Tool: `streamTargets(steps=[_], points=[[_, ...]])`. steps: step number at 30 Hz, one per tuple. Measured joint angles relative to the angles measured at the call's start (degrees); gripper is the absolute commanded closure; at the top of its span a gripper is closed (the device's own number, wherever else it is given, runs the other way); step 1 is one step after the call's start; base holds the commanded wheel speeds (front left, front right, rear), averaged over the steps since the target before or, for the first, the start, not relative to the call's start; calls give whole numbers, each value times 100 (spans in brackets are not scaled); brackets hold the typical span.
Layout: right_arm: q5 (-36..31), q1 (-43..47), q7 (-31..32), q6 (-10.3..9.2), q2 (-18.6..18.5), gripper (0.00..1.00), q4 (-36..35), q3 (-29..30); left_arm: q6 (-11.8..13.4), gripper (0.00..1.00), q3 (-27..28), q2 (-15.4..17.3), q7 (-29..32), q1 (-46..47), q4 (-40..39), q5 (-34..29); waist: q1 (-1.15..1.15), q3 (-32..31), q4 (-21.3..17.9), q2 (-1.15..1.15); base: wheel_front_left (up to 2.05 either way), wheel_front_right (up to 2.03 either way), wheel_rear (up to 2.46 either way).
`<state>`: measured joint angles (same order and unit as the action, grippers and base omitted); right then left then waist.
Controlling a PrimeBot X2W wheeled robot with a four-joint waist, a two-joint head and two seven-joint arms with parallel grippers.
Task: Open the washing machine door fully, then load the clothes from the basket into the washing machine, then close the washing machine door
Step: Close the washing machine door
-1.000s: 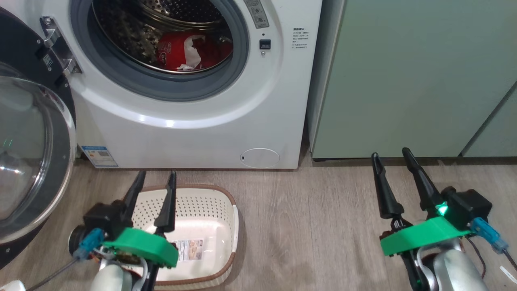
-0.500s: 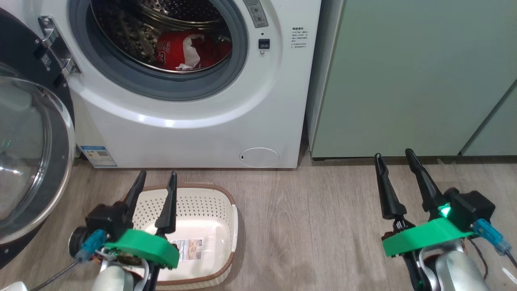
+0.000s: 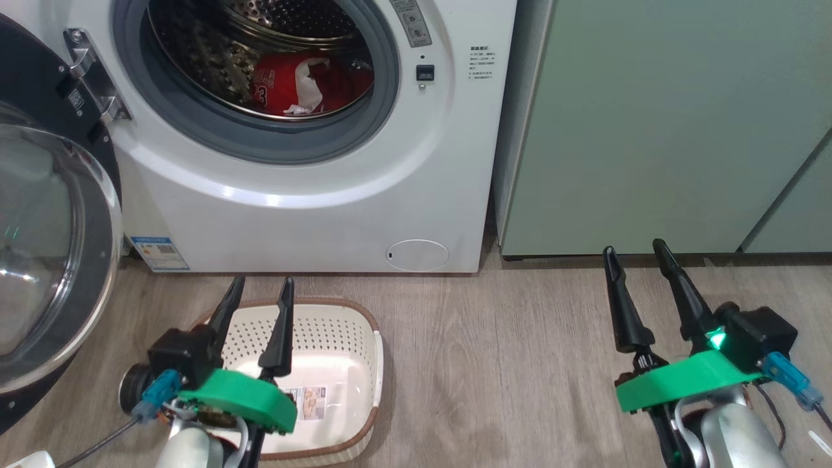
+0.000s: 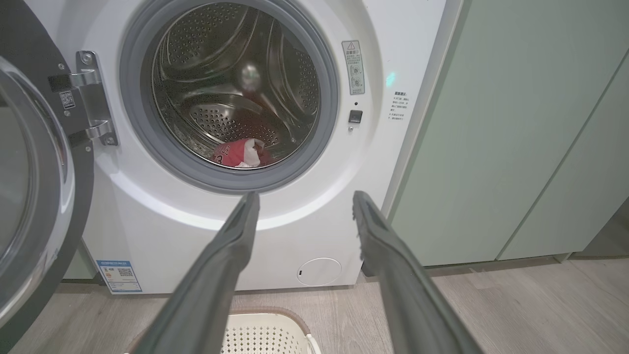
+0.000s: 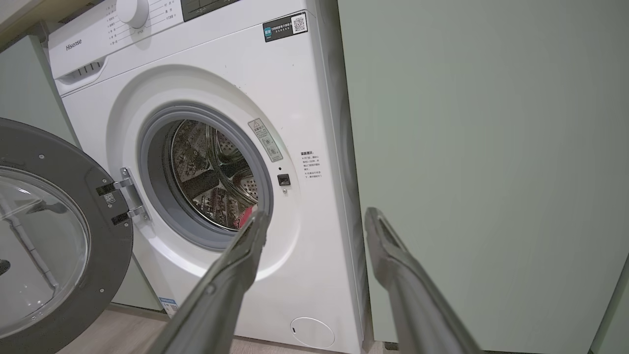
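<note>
- The washing machine door [image 3: 52, 247] stands swung wide open, off to the left of our left pincer [image 3: 262, 283] and apart from it. Nothing touches it.
- Our left pincer hovers with its two fingers spread wide and nothing between them. Just below and ahead of it is the laundry basket [image 3: 331, 325], which shows its bare bottom and paper sticker [image 3: 305, 402].
- Our right pincer [image 3: 632, 248] is likewise spread wide and holds nothing. It hangs over the wood floor [image 3: 494, 364], with the pale green cabinet [image 3: 650, 130] ahead of it.
- The red garment [image 3: 305, 81] lies inside the drum [image 4: 231, 73] of the washing machine [image 3: 312, 221], ahead of the left pincer and higher up.
- With the garment in the drum and none showing in the basket, we judge the loading done and the door closing left to do.
- What the coming move turns on:
  - The door's hinge [image 3: 91, 78] runs upright at the left edge of the opening.
  - The door's free rim reaches out toward us, to the left of the left pincer.
  - The bulging glass side faces that pincer.
  - The left arm is plainly the nearer one, as the right pincer sits well apart, beyond the machine's far side.
- We reckon the left pincer must get round to the door's outer side and sweep it rightward and forward onto the grey rubber ring [image 3: 273, 146].
</note>
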<state>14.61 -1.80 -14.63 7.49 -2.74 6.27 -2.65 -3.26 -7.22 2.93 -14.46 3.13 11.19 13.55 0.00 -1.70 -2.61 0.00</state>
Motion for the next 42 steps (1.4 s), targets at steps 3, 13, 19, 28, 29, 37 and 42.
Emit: streamTargets(steps=[3, 13, 19, 28, 29, 37, 42], points=[[0, 0, 0, 0, 0, 0, 1, -2, 1, 0, -8, 0, 0, -1, 0, 0, 0, -8, 4, 0, 0, 0, 0], [0, 0, 0, 0, 0, 0, 2, -19, 75, 0, -10, 0, 0, -2, 74, 165, 0, -4, 20, 0, -17, 17, 0], [0, -1, 0, 0, 2, 0, 3, -25, 74, 0, 9, -1, 0, 3, 78, 164, 3, 13, 40, 0, -118, 118, 0], [0, 0, 0, 0, 2, 0, 7, -18, 74, 0, 41, -1, 0, 2, 93, 156, 1, 42, 78, 0, -201, 201, 0], [0, 0, 0, 0, 2, 0, 8, -16, 74, 0, 48, -1, 0, 1, 102, 155, 1, 44, 83, 0, -213, 213, 0], [0, 1, 0, 0, 2, 0, 9, -11, 74, 0, 67, -1, 0, 1, 104, -60, 0, 54, 112, 0, -169, 168, 1], [7, 5, 0, 0, 3, 0, 32, -12, 74, 0, 80, -2, 0, -5, 93, -62, 0, 52, 110, 0, -80, 80, 0]])
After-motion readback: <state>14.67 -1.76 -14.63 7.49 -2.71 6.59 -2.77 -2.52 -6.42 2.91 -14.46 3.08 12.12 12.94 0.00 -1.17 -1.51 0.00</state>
